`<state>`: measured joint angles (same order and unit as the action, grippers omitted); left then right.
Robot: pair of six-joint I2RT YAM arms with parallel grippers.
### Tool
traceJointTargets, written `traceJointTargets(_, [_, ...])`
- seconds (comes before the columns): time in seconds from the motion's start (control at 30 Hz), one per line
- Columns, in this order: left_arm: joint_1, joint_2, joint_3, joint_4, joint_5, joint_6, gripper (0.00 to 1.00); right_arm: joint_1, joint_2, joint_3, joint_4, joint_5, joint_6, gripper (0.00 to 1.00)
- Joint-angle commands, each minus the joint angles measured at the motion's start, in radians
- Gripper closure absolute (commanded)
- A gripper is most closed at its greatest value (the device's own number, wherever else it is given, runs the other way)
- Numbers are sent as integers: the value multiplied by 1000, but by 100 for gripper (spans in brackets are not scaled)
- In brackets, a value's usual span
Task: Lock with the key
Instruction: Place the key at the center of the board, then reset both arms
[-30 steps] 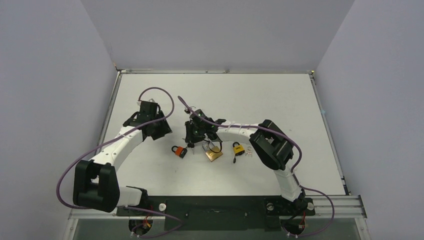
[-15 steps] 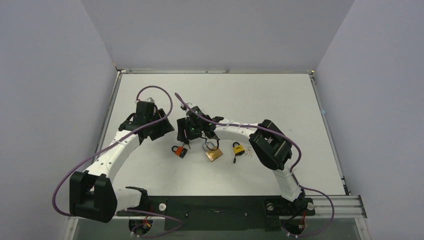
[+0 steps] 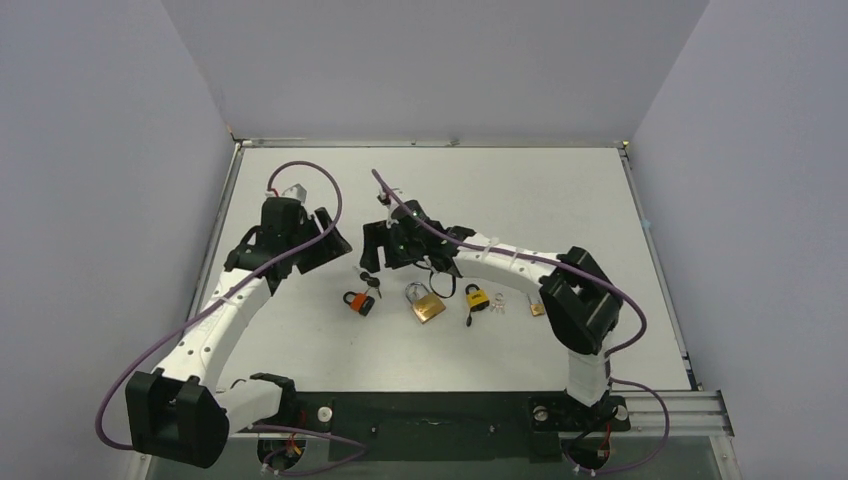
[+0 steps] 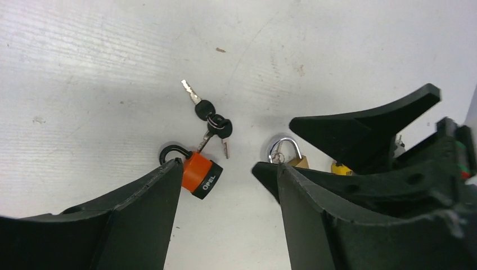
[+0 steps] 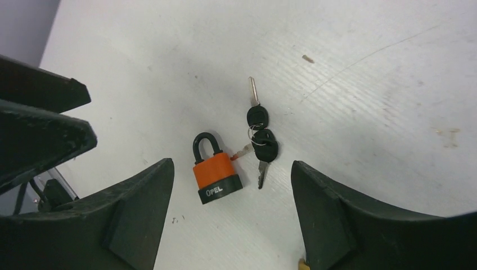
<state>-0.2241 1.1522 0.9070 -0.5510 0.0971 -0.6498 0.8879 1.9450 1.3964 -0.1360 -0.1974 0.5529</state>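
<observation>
The left gripper is seen hanging above the table, to the left of the orange padlock and farther from the arm bases. Its fingers are spread wide and nothing is held between them. In the left wrist view the orange padlock is partly covered by the left gripper's near finger. The padlock lies flat on the table, free of both grippers, and in the right wrist view its black shackle appears seated in the body. The bunch of keys is found just beside the orange padlock, on its right and far side; one blade of the keys reaches to the padlock's shoulder, and whether it touches cannot be told. The right gripper is held above the table beyond the orange padlock and slightly to its right. Its jaws are opened wide and empty. A brass padlock is placed to the right of the orange padlock, and a yellow padlock farther right again.
</observation>
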Motion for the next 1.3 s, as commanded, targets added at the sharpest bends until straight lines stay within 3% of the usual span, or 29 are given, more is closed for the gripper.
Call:
traceJointTargets(0.0, [-31, -53, 84, 29, 13, 33, 40, -49, -215, -82, 48, 82, 4, 28])
traceJointTargets(0.27, [-304, -51, 202, 35, -171, 94, 39, -141, -547, -284, 57, 187, 30, 23])
traceJointTargets(0.53, [-494, -7, 323, 13, -307, 175, 39, -175, -849, -387, -39, 347, 34, 15])
traceJointTargets(0.83, [-535, 59, 399, -7, -320, 190, 39, -179, -1009, -447, -85, 450, 67, 13])
traceJointTargets(1.27, [-536, 21, 354, 29, -295, 223, 38, -180, -990, -417, -85, 422, 69, 13])
